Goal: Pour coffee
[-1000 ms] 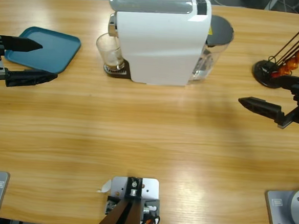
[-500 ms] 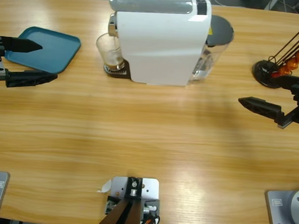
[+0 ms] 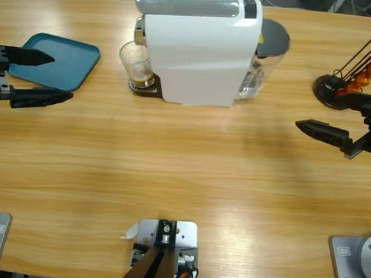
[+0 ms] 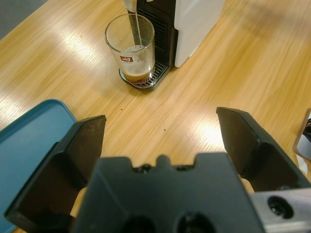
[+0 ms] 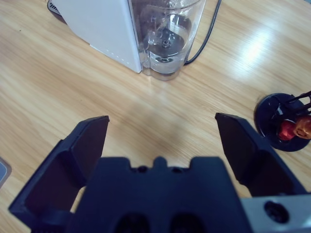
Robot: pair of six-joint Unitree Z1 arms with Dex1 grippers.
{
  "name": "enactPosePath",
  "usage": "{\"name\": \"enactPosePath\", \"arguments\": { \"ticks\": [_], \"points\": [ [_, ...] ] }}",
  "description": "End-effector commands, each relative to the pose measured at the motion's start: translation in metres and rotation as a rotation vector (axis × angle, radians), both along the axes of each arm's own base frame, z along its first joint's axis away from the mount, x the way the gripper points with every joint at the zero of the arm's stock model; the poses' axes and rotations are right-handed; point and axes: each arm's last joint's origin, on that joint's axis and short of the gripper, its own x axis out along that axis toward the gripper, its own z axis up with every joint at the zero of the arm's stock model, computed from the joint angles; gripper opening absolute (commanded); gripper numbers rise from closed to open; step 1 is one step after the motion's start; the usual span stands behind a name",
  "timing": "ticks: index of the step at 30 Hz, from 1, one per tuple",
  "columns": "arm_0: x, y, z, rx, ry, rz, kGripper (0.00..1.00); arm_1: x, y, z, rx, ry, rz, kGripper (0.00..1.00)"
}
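Note:
A clear glass (image 3: 137,63) stands on the drip grate of the white coffee machine (image 3: 201,51), at its left end. In the left wrist view the glass (image 4: 131,46) holds a little brown coffee (image 4: 135,75) at the bottom, and a thin stream runs down from the spout. My left gripper (image 3: 62,76) is open over the table's left edge, well short of the glass (image 4: 163,121). At the right side my right gripper (image 3: 324,112) is open with nothing in it, and it faces the machine's clear water tank (image 5: 167,34).
A teal tray (image 3: 57,57) lies at the far left, under the left gripper's upper jaw. A black stand with orange-red candied fruit on thin rods (image 3: 342,83) sits at the right, close behind the right gripper. A black cable (image 5: 204,34) runs behind the tank.
The left gripper has edged slightly to the right. Nothing else has moved.

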Motion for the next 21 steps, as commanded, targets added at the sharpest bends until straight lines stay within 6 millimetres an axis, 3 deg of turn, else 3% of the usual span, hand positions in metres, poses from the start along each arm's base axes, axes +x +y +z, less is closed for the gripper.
{"name": "enactPosePath", "arguments": {
  "ticks": [1, 9, 21],
  "points": [
    [0.008, -0.004, -0.015, 0.006, 0.041, -0.026, 0.996, -0.002, 0.001, -0.007, -0.004, 0.022, 0.012, 1.0],
    [0.02, -0.011, -0.018, -0.007, 0.04, -0.104, 1.0, -0.005, -0.002, -0.005, 0.007, 0.004, 0.009, 1.0],
    [0.085, -0.031, -0.03, 0.047, 0.027, -0.194, 1.0, -0.005, -0.002, -0.004, 0.013, -0.002, 0.01, 1.0]
  ]
}}
